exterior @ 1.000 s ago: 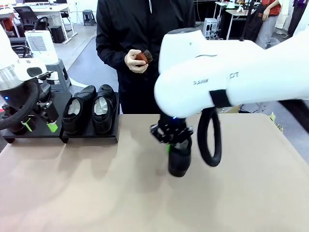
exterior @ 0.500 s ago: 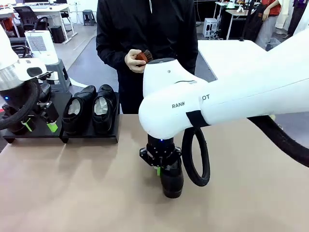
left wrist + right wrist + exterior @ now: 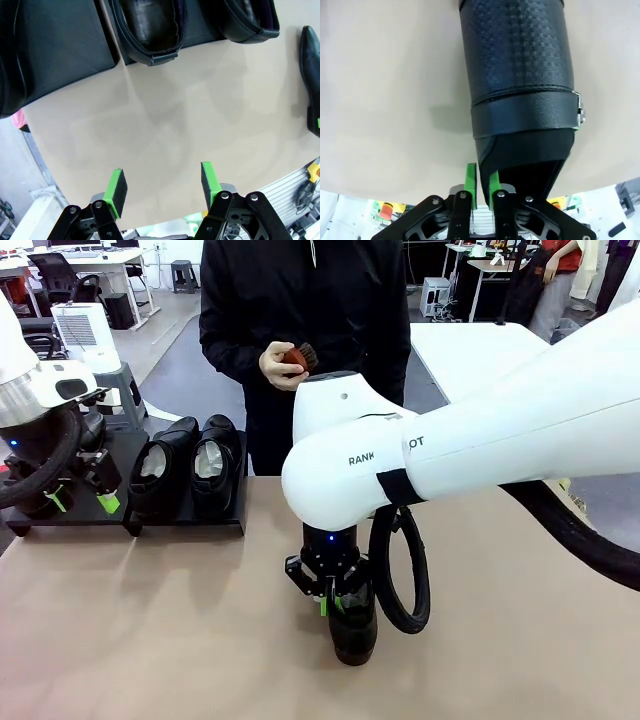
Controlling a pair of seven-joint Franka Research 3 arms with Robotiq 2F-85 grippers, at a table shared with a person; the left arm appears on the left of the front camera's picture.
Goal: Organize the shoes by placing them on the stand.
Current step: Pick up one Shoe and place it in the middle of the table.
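Note:
A glossy black shoe [image 3: 353, 632] lies on the tan table near the front middle, heel toward me. My right gripper [image 3: 331, 602] is shut on its rear rim. In the right wrist view the green fingers [image 3: 471, 184] pinch the collar edge of the textured shoe [image 3: 515, 65]. Two more shoes [image 3: 162, 468] [image 3: 214, 462], stuffed with white paper, sit side by side on the right section of the black stand [image 3: 190, 524]. My left gripper [image 3: 82, 492] hangs open over the stand's left section; its pads [image 3: 118, 184] hold nothing, with the stand [image 3: 65, 45] and shoe heels [image 3: 150, 30] beyond.
A person in black stands at the far side holding a small reddish-brown brush [image 3: 294, 359]. My right arm's bulky white links and black cable loop [image 3: 400, 570] hang over the table's middle. Bare tabletop spreads to the left front and the right.
My right arm has carried the shoe nearer to me and slightly left, down to the tabletop. The left arm and the person have stayed put.

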